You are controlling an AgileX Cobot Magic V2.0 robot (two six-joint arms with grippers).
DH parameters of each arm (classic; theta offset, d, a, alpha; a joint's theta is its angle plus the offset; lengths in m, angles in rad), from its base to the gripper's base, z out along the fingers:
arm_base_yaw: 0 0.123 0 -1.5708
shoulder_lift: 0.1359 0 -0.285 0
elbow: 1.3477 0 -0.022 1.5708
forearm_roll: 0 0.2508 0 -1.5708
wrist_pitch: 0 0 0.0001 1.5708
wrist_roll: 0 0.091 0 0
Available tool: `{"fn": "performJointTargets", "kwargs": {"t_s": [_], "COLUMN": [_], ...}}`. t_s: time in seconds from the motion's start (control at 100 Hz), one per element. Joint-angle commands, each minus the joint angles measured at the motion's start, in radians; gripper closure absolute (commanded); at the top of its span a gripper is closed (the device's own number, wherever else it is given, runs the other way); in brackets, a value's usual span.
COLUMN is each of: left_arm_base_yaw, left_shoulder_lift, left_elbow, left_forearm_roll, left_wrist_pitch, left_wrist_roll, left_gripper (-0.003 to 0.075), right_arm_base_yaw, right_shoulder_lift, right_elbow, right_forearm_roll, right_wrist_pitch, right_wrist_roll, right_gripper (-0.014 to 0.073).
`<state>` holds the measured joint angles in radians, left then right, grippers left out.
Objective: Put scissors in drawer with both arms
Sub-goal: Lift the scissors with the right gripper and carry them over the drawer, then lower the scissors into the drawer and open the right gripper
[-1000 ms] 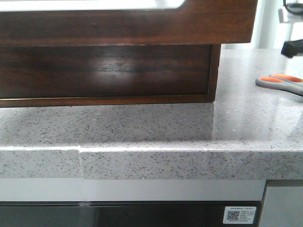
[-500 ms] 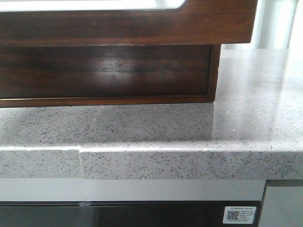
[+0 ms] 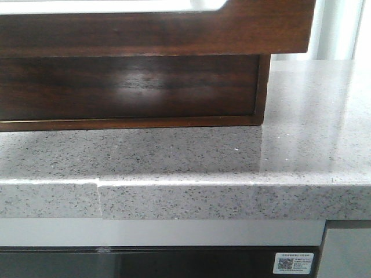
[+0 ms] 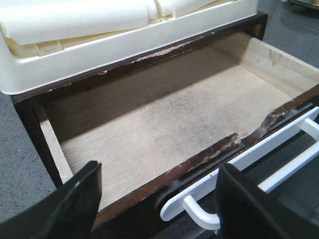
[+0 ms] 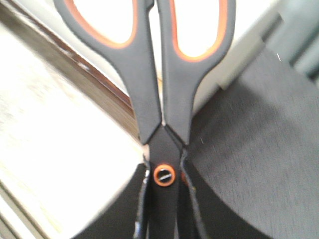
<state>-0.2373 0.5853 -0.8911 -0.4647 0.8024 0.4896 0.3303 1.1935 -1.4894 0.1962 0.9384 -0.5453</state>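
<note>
The drawer (image 4: pixel 164 114) stands pulled open in the left wrist view, dark brown with a bare whitish floor and nothing in it. Its dark front also shows at the top of the front view (image 3: pixel 174 29). My left gripper (image 4: pixel 159 209) is open at the drawer's front, with the white handle (image 4: pixel 234 169) between its black fingers (image 4: pixel 75 199). My right gripper (image 5: pixel 163 204) is shut on the scissors (image 5: pixel 149 99) near their orange pivot screw. The grey handles with orange linings point away over the drawer's rim and pale inside. Neither arm nor the scissors show in the front view.
A cream plastic box (image 4: pixel 99 40) sits on top of the cabinet above the drawer. The speckled grey counter (image 3: pixel 232 156) runs under the cabinet to a front edge. A lower dark panel (image 3: pixel 127 87) sits beneath the open drawer.
Earlier the scissors lay on the counter at the right edge of the front view with a black gripper part above them. Both have since left that view.
</note>
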Motion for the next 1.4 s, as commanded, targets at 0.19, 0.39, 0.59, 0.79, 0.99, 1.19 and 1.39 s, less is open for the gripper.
{"fn": "performJointTargets", "kwargs": {"t_s": [0.19,0.39,0.59,0.79,0.99,1.19,1.39], "left_arm_base_yaw": [-0.006,-0.006,-0.006,-0.006,-0.006,-0.006,-0.006], "left_shoulder_lift": [0.010,0.010,0.010,0.010,0.010,0.010,0.010], "left_elbow": [-0.031,-0.031,-0.031,-0.031,-0.031,-0.031,-0.031], "left_forearm_roll": [-0.026,-0.026,-0.026,-0.026,-0.026,-0.026,-0.003], "left_wrist_pitch": [-0.081,-0.083,-0.083,-0.083,-0.083,-0.086,-0.094], "left_wrist_roll": [-0.001,-0.001,-0.001,-0.001,-0.001,-0.001,-0.001], "left_gripper": [0.0259,0.0259,0.0259,0.0259,0.0259,0.0259,0.0259], "right_arm_base_yaw": [0.192,0.249,0.296,0.298,0.298,0.298,0.291], "right_shoulder_lift": [0.083,0.181,0.263,0.287,0.287,0.282,0.197], "right_elbow": [-0.037,-0.037,-0.037,-0.037,-0.037,-0.037,-0.073], "right_forearm_roll": [0.024,0.024,0.024,0.024,0.024,0.024,0.017], "right_wrist_pitch": [-0.180,-0.207,-0.222,-0.243,-0.223,-0.215,-0.152], "right_wrist_roll": [-0.242,-0.289,-0.375,-0.377,-0.377,-0.376,-0.275], "right_gripper": [0.0573,0.0573,0.0573,0.0573,0.0482,0.0358,0.0363]}}
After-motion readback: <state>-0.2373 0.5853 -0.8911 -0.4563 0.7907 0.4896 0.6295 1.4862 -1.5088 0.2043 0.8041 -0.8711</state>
